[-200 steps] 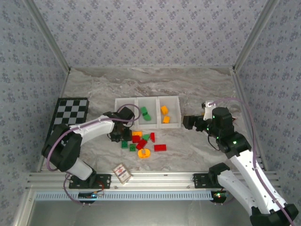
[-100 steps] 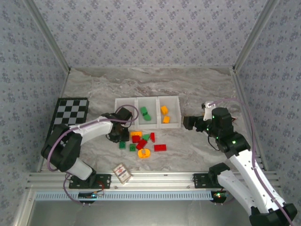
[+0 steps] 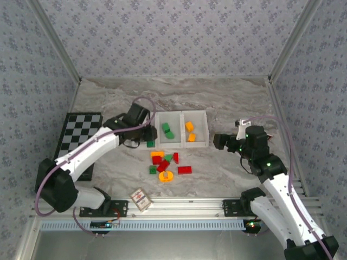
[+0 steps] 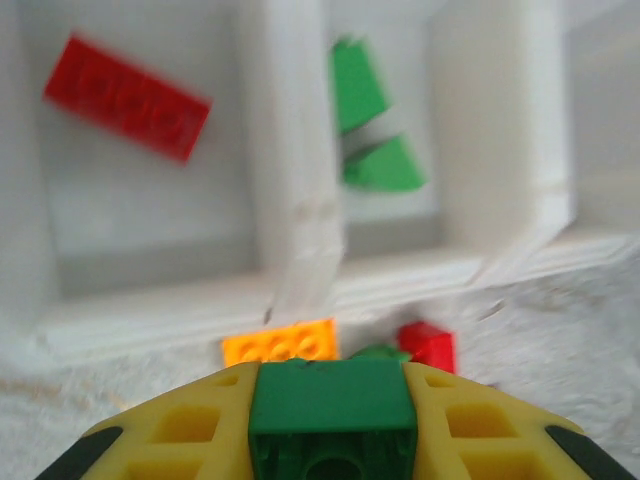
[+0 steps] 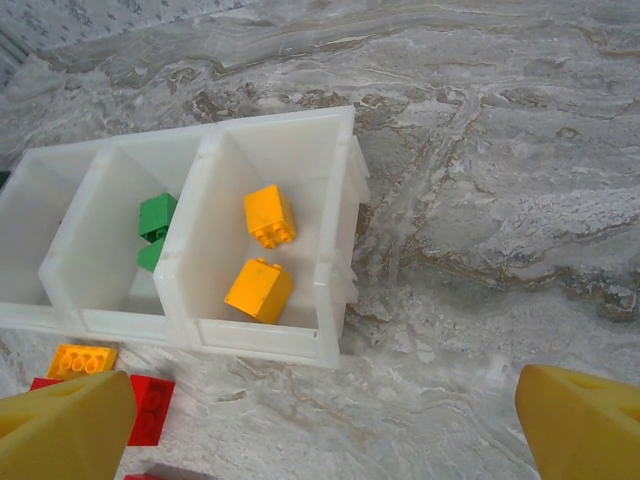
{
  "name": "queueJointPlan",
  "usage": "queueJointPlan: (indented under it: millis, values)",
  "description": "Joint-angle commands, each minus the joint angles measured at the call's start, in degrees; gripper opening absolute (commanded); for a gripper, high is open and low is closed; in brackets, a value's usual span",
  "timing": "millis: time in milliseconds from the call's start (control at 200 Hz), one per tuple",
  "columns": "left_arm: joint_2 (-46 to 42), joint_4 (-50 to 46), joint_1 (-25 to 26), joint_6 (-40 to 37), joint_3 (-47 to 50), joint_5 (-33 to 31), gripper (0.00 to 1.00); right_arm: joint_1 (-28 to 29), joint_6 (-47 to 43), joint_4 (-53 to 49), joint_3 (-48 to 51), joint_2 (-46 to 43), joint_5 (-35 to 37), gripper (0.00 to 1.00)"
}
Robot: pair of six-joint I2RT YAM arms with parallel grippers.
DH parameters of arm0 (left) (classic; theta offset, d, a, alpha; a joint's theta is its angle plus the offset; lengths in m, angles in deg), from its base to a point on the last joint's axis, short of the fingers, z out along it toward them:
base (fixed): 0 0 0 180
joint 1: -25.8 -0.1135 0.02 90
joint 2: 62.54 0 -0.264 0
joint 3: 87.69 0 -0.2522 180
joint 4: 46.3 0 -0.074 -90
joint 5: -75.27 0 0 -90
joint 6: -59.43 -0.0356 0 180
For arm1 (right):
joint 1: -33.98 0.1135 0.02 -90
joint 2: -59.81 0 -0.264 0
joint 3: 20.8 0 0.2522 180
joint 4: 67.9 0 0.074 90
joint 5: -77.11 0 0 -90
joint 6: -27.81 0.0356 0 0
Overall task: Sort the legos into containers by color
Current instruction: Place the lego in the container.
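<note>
The left gripper (image 3: 142,137) is clamped on a green brick (image 4: 332,398), which sits between its yellow fingers (image 4: 190,428). From above, the brick hangs at the near wall of the white tray (image 3: 206,130), around the divider between the left and middle bins.

In the left wrist view, just past the held brick, an orange brick (image 4: 280,343) and a red brick (image 4: 430,346) lie on the counter (image 3: 233,103) against the tray's near wall. Beyond that wall, the left bin holds 1 red brick (image 4: 127,97). The middle bin holds 2 green bricks (image 4: 357,92), (image 4: 384,166), close together.

The right gripper (image 3: 217,141) hovers over bare counter just right of the tray. Its fingers (image 5: 62,430) are spread wide apart with nothing between them. Its wrist view looks down into the right bin, where 2 orange-yellow bricks (image 5: 270,215), (image 5: 259,290) lie side by side.

The loose pile (image 3: 165,164) of red, green and orange bricks sits on the counter in front of the tray, between the 2 arms. An orange ring (image 3: 166,176) marks its near edge, and a red brick (image 3: 185,170) lies at its right.

Nearer the arm bases a small red-patterned card (image 3: 141,199) lies on the counter. A black-and-white checkerboard (image 3: 81,130) lies at the far left, partly under the left arm.
</note>
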Motion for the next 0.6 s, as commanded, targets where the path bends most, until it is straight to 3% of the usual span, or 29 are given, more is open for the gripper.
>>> queueJointPlan:
  millis: [0,320,595]
  values:
    - [5.5,-1.1,0.2,-3.4,-7.2,-0.1,0.21,-0.7,1.0,0.1,1.0,-1.4,-1.5,1.00]
    - [24.4,-0.5,0.1,-6.4,-25.0,2.4,0.21,-1.8,1.6,-1.2,3.0,-5.6,-1.8,1.00]
    - [33.3,0.8,0.0,-6.4,-31.6,5.8,0.28,-2.2,1.9,-0.7,3.7,-6.6,-1.9,1.00]
